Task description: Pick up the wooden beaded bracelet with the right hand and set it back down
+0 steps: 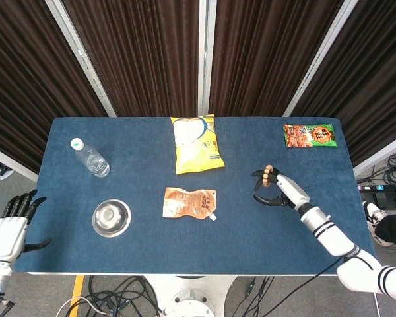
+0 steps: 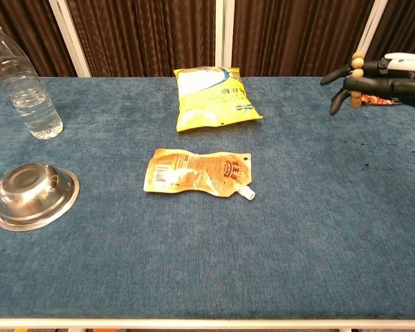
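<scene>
wooden beaded bracelet (image 2: pixel 356 77): we record it off the tabletop (image 1: pixel 138 251), hanging looped over the dark fingers (image 2: pixel 337 75) of the right hand (image 1: pixel 277 189). in the chest view the beads run in a short upright string at the hand's front; in the head view we see only a few pale beads at the top of the hand. the right hand holds it raised above the right half of the blue cloth, fingers pointing toward the middle of the tabletop, its white forearm (image 1: pixel 323 228) leading back to the near right corner.

left hand (image 1: pixel 10 228): we note it off the near left edge of the tabletop, seen in the head view only, dark fingers spread apart and holding nothing.

other items we list on the blue tabletop:
- yellow snack bag (image 1: pixel 197 144), lying flat at the far middle.
- orange spouted pouch (image 1: pixel 189 203), flat near the centre, nearer than the yellow bag, its white cap toward the near right.
- steel bowl (image 1: pixel 111 217), upside down, on the near left.
- clear water bottle (image 2: pixel 22 75), on the far left, beyond the bowl and well apart from it; it stands upright in the chest view.
- orange and green snack packet (image 1: pixel 308 135), flat at the far right corner.

dark pleated curtains (image 1: pixel 132 53) hang behind the tabletop.
</scene>
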Available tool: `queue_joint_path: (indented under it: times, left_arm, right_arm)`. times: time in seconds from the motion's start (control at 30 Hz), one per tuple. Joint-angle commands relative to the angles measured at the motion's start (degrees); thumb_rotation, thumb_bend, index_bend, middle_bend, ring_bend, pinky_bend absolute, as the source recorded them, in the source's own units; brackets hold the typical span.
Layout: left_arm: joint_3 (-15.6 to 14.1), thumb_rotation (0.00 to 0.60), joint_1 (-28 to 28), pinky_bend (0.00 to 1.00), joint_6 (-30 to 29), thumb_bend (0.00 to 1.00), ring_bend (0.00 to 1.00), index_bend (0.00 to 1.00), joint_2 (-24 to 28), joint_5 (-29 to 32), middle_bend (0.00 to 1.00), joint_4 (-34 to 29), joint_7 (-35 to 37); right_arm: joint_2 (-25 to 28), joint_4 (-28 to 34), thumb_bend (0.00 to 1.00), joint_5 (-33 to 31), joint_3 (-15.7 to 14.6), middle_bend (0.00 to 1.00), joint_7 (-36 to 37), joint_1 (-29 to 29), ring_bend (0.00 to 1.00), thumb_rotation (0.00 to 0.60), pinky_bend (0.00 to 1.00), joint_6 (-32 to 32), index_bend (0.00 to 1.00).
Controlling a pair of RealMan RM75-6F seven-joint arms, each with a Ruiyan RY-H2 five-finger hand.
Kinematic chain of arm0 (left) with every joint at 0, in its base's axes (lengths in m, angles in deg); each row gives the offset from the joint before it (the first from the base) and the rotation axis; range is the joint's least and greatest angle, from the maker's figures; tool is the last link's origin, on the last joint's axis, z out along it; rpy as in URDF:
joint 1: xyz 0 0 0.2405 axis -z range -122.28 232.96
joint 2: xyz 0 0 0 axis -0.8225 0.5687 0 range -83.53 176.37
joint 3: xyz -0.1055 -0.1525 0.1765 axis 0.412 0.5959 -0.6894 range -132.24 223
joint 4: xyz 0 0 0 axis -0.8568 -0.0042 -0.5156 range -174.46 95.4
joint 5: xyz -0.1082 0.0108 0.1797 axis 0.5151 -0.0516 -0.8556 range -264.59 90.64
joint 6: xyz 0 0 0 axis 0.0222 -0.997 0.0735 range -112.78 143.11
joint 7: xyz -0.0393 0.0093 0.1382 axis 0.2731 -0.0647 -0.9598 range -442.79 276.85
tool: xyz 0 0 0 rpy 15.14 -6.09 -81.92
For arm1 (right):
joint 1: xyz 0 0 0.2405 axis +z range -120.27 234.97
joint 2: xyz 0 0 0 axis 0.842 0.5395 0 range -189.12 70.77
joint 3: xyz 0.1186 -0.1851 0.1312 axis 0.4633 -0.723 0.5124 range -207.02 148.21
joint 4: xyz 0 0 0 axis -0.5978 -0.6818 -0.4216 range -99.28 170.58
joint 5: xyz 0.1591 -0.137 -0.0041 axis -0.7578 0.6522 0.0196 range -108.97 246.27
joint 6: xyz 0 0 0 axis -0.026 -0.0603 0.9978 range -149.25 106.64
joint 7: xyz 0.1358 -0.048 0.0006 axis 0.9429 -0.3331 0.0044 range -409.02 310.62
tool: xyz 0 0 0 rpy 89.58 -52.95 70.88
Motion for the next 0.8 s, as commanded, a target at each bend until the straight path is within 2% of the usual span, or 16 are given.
queue_joint_path:
  times: [0.03,0.1,0.2,0.3,0.4,0.53,0.57,0.6,0.67,0.73,0.8]
  left_arm:
    - [-0.2,0.600,0.0,0.04,0.1,0.00,0.00,0.15,0.0,-0.1,0.01,-0.1,-0.1]
    - [-0.3,0.600,0.0,0.04,0.4,0.00,0.00,0.15,0.3,0.0,0.01,-0.3,-0.3]
    - [-0.4,0.600,-0.1,0.04,0.4,0.00,0.00,0.15,0.5,0.2,0.01,-0.5,-0.2]
    - [-0.4,0.600,-0.2,0.04,0.2,0.00,0.00,0.15,0.5,0.4,0.01,-0.3,0.1]
    - [-0.3,0.600,-0.3,0.04,0.1,0.00,0.00,0.15,0.3,0.4,0.01,-0.1,0.3]
    - [0.0,0.600,-0.4,0.04,-0.4,0.00,0.00,0.15,-0.1,0.5,0.01,0.6,0.5]
    - [0.1,0.600,-0.4,0.04,-0.5,0.00,0.00,0.15,-0.2,0.6,0.01,0.7,0.4]
    - [0.2,0.600,-0.4,0.04,-0.7,0.00,0.00,0.15,-0.4,0.6,0.01,0.9,0.3]
    - [0.5,0.600,-0.5,0.04,-1.1,0.00,0.00,0.16,-0.8,0.8,0.01,1.4,-0.3]
    - [0.8,0.600,-0.5,0.04,-1.2,0.00,0.00,0.16,-1.2,1.3,0.01,1.8,-1.3]
    - [0.9,0.600,-0.5,0.04,-1.1,0.00,0.00,0.16,-1.5,1.9,0.02,1.7,-2.0]
  right_arm:
    - [-2.1,0.7,0.17,-13.7,0.8,0.38,-43.1,2.9,0.15,0.266,0.00,-7.0,0.22]
    - [-1.4,2.2,0.15,-18.6,0.3,0.32,-50.4,4.9,0.11,0.265,0.00,-11.5,0.18]
    - [0.1,4.5,0.07,-25.1,-0.4,0.18,-56.3,7.5,0.02,0.264,0.00,-16.5,0.05]
    - [1.5,7.0,0.00,-30.8,-1.2,0.09,-60.4,9.4,0.00,0.263,0.00,-18.3,0.00]
    - [1.7,8.6,0.00,-33.0,-1.6,0.09,-63.1,9.3,0.00,0.262,0.00,-14.8,0.00]
    - [1.7,11.1,0.01,-30.9,0.0,0.15,-63.2,5.2,0.00,0.275,0.00,-3.0,0.00]
    - [2.0,11.8,0.03,-29.5,0.4,0.18,-62.3,3.9,0.01,0.346,0.01,-0.1,0.01]
    - [2.3,12.4,0.06,-27.7,0.6,0.22,-61.3,2.4,0.04,0.445,0.04,3.0,0.03]
    - [3.2,13.3,0.15,-23.0,0.8,0.26,-58.0,-1.6,0.09,0.582,0.12,10.2,0.08]
    - [4.6,14.1,0.24,-18.4,0.4,0.29,-53.9,-5.6,0.11,0.600,0.17,16.4,0.13]
    - [6.0,15.0,0.27,-15.0,-0.3,0.29,-50.3,-8.9,0.11,0.600,0.17,20.9,0.14]
